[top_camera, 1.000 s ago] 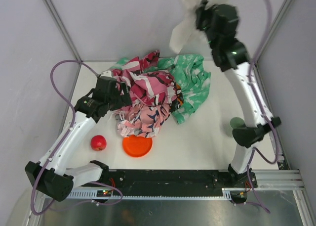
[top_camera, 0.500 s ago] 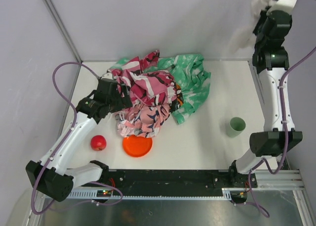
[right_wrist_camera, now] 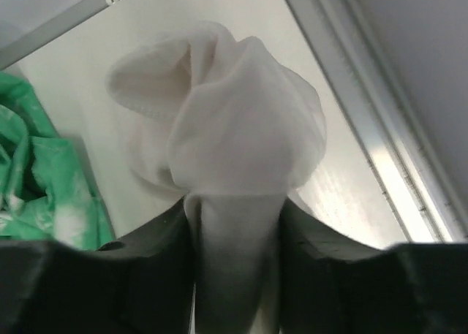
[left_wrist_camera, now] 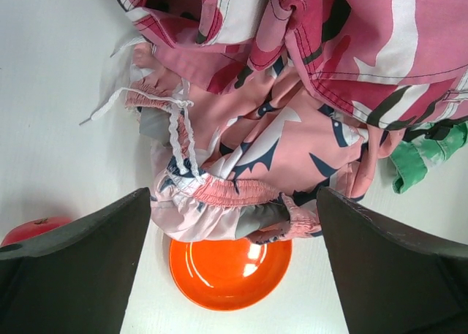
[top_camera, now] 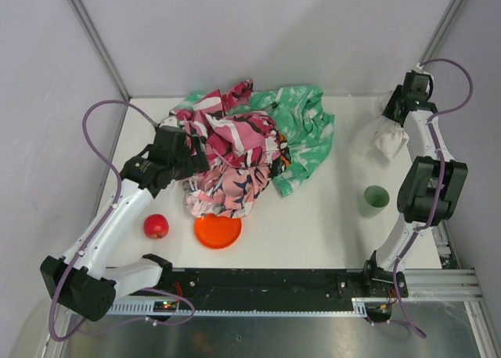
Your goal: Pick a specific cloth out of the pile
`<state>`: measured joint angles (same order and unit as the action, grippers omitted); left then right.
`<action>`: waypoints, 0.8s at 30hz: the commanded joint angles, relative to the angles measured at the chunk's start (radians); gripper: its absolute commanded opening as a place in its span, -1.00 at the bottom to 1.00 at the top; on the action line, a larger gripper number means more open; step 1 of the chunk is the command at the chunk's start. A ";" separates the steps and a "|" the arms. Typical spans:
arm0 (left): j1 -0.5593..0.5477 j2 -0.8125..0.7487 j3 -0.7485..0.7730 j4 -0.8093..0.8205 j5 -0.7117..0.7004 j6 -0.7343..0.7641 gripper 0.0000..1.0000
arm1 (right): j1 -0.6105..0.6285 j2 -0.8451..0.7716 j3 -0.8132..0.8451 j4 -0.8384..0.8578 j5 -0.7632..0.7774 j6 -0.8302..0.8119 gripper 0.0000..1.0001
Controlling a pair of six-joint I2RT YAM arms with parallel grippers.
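Note:
The small white cloth (top_camera: 387,142) hangs bunched from my right gripper (top_camera: 401,113) at the table's far right corner, its lower end at or near the table top. In the right wrist view the gripper (right_wrist_camera: 234,232) is shut on the cloth (right_wrist_camera: 234,122). The pile (top_camera: 243,146) of pink-red-black patterned and green speckled fabric lies at the back centre. My left gripper (top_camera: 186,150) is at the pile's left edge. In the left wrist view it (left_wrist_camera: 234,261) is wide open and empty, above pink patterned cloth (left_wrist_camera: 278,151) and an orange plate.
An orange plate (top_camera: 218,231) lies in front of the pile, partly under pink fabric (left_wrist_camera: 230,264). A red apple (top_camera: 156,226) lies left of it. A green cup (top_camera: 376,199) stands at the right, near my right arm. A metal frame rail (right_wrist_camera: 380,151) runs along the right edge.
My right arm has swung from high above the pile to the right and down, carrying the white cloth to the table's far right corner. The left arm has not moved.

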<state>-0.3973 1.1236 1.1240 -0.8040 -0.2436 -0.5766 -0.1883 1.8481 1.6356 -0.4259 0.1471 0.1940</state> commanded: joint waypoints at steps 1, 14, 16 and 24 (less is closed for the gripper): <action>-0.008 -0.050 -0.008 0.018 -0.015 -0.018 0.99 | -0.002 -0.011 0.048 0.023 -0.057 0.044 0.04; -0.008 -0.193 -0.071 0.016 0.066 -0.036 0.99 | 0.012 -0.460 -0.187 0.020 -0.100 0.095 0.99; -0.008 -0.221 -0.095 0.016 0.075 -0.039 0.99 | 0.020 -0.586 -0.296 0.023 -0.083 0.119 0.99; -0.008 -0.311 -0.168 0.009 0.131 -0.049 0.99 | 0.033 -0.998 -0.662 -0.028 -0.128 0.163 0.99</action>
<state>-0.3988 0.8509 0.9771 -0.8032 -0.1612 -0.6067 -0.1585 0.9463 1.0927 -0.4061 0.0570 0.3260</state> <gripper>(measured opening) 0.995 0.993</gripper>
